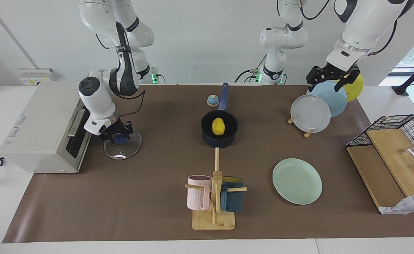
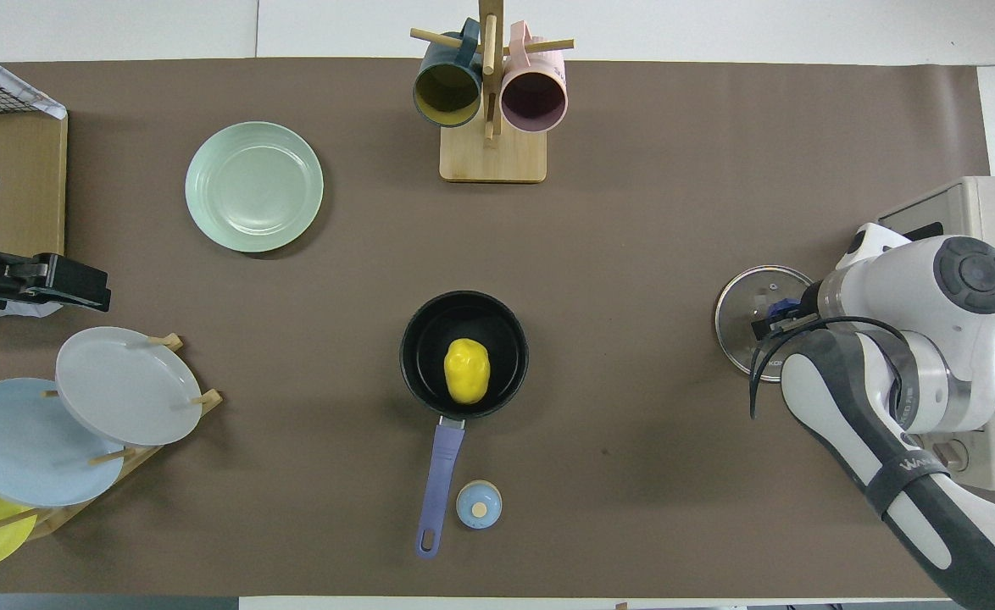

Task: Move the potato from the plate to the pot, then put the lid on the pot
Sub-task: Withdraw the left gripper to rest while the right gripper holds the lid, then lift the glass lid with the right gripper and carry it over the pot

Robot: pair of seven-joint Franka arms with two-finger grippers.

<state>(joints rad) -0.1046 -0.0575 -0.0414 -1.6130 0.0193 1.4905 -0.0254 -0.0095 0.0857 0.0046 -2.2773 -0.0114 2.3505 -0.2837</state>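
Observation:
The yellow potato (image 1: 218, 126) (image 2: 467, 370) lies inside the navy pot (image 1: 207, 135) (image 2: 417, 339), whose handle points toward the robots. The mint-green plate (image 1: 297, 181) (image 2: 253, 186) is bare and lies farther from the robots than the pot, toward the left arm's end. The glass lid (image 1: 123, 148) (image 2: 743, 318) lies flat on the table in front of the toaster oven. My right gripper (image 1: 119, 137) (image 2: 775, 320) is down on the lid, closing on its blue knob. My left gripper (image 1: 328, 83) (image 2: 95, 292) is open and empty, raised over the plate rack, and waits.
A toaster oven (image 1: 41, 127) stands at the right arm's end. A blue-and-tan bell (image 1: 212, 100) sits beside the pot handle. A mug rack (image 1: 214, 197) with two mugs stands farther from the robots than the pot. A plate rack (image 1: 311, 113) and a wire basket (image 1: 401, 123) are at the left arm's end.

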